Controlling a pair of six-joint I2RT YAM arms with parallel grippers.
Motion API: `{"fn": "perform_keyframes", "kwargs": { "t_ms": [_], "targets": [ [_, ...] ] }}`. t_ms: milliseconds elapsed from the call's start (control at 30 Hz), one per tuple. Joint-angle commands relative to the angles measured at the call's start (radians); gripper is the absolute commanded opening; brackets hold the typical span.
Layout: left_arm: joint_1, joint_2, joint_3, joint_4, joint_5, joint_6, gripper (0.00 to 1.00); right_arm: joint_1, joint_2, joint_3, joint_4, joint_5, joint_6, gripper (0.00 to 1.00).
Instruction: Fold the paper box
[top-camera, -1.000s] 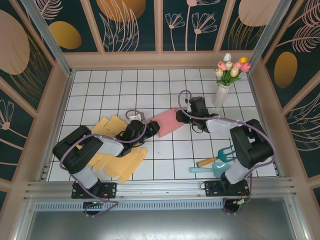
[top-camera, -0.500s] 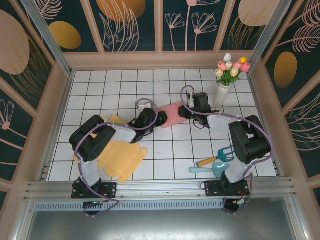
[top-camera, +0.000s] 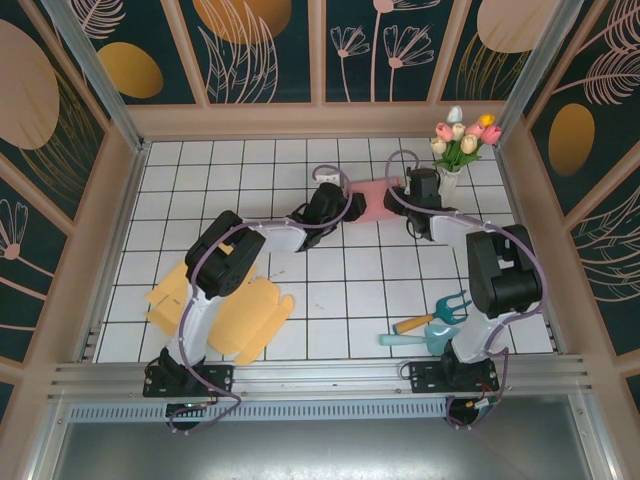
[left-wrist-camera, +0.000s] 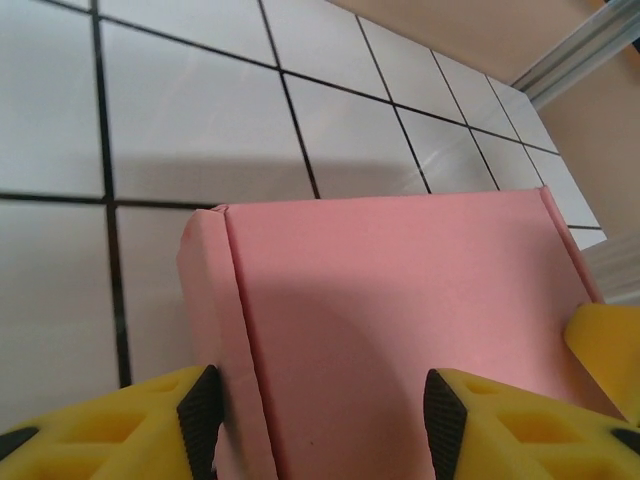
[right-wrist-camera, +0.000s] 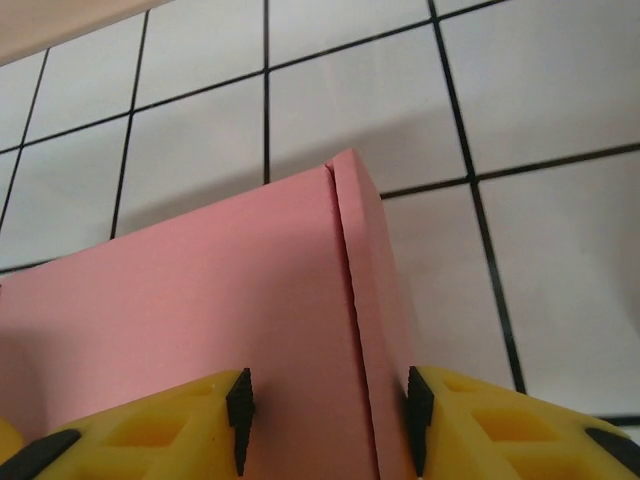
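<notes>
Folding, we judge, is well along: the pink box (top-camera: 373, 200) has taken shape in the upper middle of the overhead frame, its sides and top folded, while the left pincer (left-wrist-camera: 320, 410) and right pincer (right-wrist-camera: 325, 415) seem clamped on its ends.

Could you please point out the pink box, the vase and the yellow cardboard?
pink box (top-camera: 374, 199), top external view, its top face
vase (top-camera: 450, 182), top external view, its white body
yellow cardboard (top-camera: 248, 315), top external view, its flat middle
</notes>
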Motion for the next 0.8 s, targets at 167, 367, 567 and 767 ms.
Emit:
{"fn": "perform_keyframes", "kwargs": {
  "t_ms": [167, 367, 567, 767],
  "targets": [
    [0.055, 0.054, 0.101, -0.059, 0.049, 0.041, 0.59, -0.002, 0.095, 0.085, 0.030, -0.008, 0.001, 0.49],
    [0.102, 0.042, 0.081, -0.105, 0.044, 0.046, 0.61, -0.003, 0.045, 0.046, 0.048, 0.049, 0.008, 0.50],
    [0.121, -0.165, -0.157, -0.020, -0.032, 0.044, 0.61, 0.036, -0.106, -0.055, 0.059, 0.118, -0.004, 0.50],
    [0.122, -0.511, -0.522, -0.089, -0.316, -0.013, 0.62, 0.241, -0.377, -0.276, 0.147, 0.246, 0.029, 0.50]
  ]
}}
